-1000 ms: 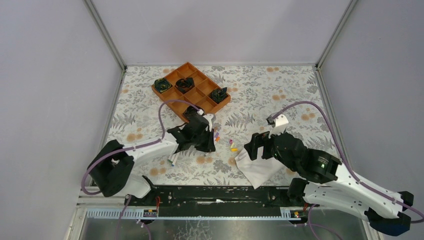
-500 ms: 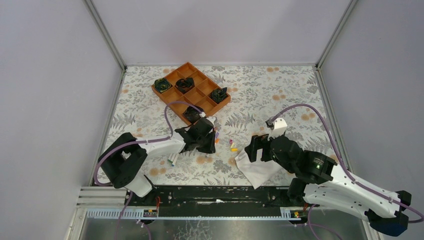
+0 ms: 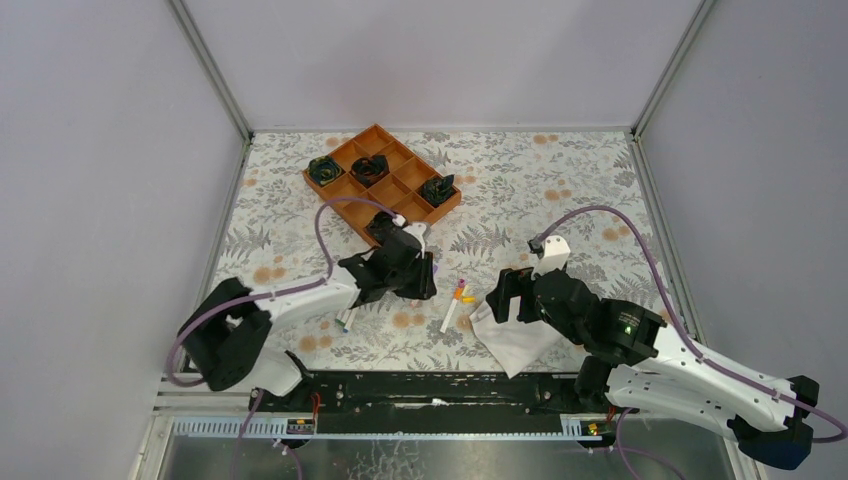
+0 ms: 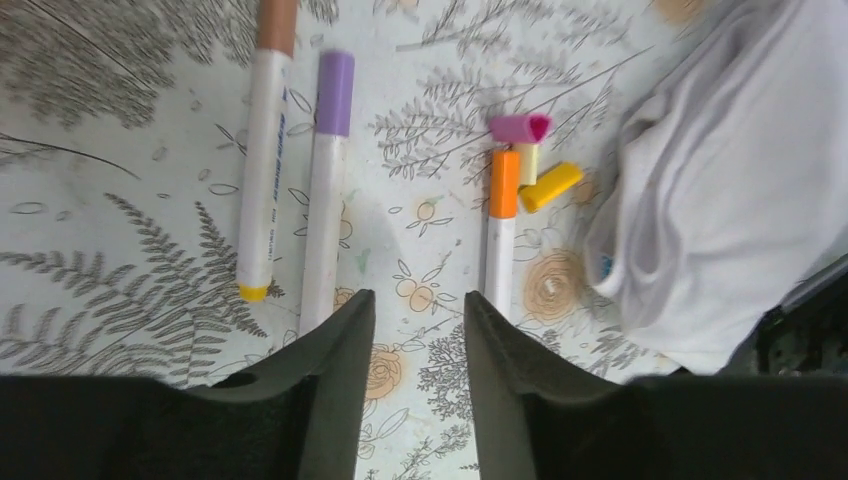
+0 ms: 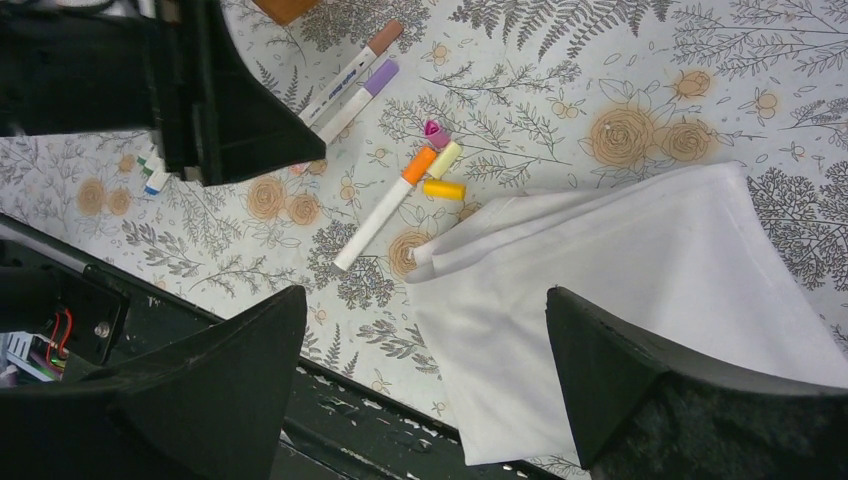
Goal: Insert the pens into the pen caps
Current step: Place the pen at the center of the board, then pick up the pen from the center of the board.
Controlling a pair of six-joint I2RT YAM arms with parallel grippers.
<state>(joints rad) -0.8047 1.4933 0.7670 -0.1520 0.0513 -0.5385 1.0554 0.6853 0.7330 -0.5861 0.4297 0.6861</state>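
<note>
Right wrist view: orange-capped pen (image 5: 386, 208) lies diagonally, cap end upper right.

Three capped pens near the middle of the table (image 3: 560, 170): brown-capped pen (image 4: 262, 160), purple-capped pen (image 4: 325, 180), orange-capped pen (image 4: 497, 235). Three loose caps right by the last: pink cap (image 4: 519, 127), pale yellow cap (image 4: 527, 163), yellow cap (image 4: 550, 186). Toward the near edge, left of these, a small cluster of further pens (image 5: 153, 180): at least two, exact number unclear. One white cloth (image 5: 640, 290). One orange tray (image 3: 378, 132) toward the far-left corner, holding four visible dark things (image 3: 322, 170).
</note>
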